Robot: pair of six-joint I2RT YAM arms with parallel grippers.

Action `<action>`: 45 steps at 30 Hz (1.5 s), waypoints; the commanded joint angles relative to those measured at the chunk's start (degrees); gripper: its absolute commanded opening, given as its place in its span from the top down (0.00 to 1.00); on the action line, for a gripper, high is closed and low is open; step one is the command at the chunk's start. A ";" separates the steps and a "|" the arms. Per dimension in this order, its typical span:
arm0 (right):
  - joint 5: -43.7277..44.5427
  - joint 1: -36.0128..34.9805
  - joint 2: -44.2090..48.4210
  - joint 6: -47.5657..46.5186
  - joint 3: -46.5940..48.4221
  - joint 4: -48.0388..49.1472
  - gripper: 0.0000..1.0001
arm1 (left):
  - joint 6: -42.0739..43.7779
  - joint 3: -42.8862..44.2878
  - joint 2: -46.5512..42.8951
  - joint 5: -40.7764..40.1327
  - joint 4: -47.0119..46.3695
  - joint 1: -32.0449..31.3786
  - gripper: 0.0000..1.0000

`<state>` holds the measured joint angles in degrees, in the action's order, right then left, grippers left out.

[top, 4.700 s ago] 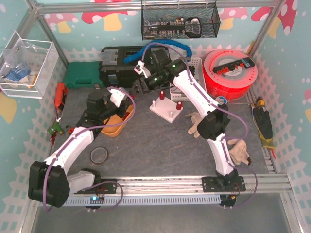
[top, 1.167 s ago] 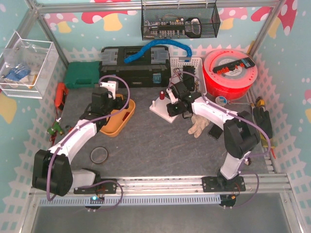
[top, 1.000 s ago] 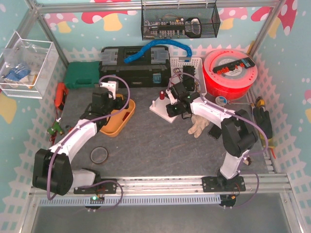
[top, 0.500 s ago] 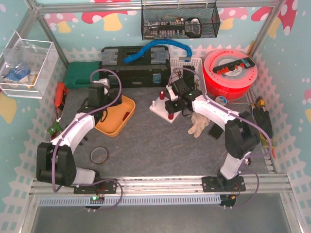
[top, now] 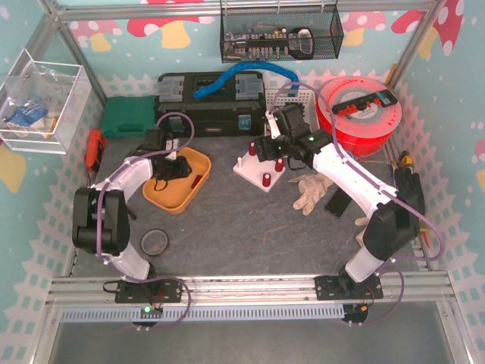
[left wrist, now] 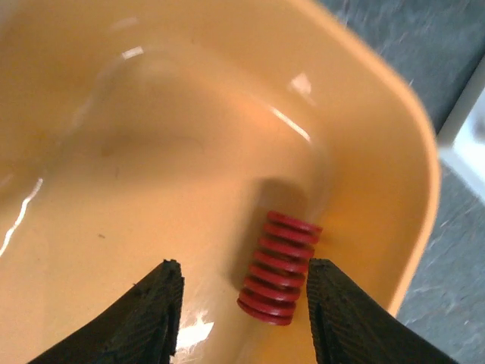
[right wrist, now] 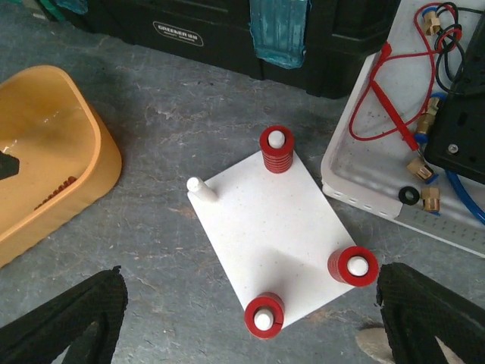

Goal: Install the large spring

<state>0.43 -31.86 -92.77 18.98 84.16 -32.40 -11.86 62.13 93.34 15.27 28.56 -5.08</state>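
Lying on its side in the orange tray (left wrist: 394, 152), close to the wall, a red spring (left wrist: 278, 268) is seen between the fingers of the left gripper (left wrist: 244, 292). The jaws are held partly apart, one on each side of the spring. No contact with it can be made out, and nothing is gripped. The right gripper (right wrist: 254, 303) is spread wide above the white board (right wrist: 265, 220), and nothing is held in it. Three pegs of the board are covered by fitted springs (right wrist: 276, 149). The fourth peg (right wrist: 200, 187), at the corner nearest the tray, is bare.
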 commanded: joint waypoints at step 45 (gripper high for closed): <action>3.53 0.19 2.82 3.36 0.98 -2.67 0.10 | 9.69 10.21 12.69 -1.18 11.56 0.18 0.49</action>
<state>3.38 -31.86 -91.09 21.54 84.31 -34.72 -2.55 70.76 106.63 15.35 38.72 -4.99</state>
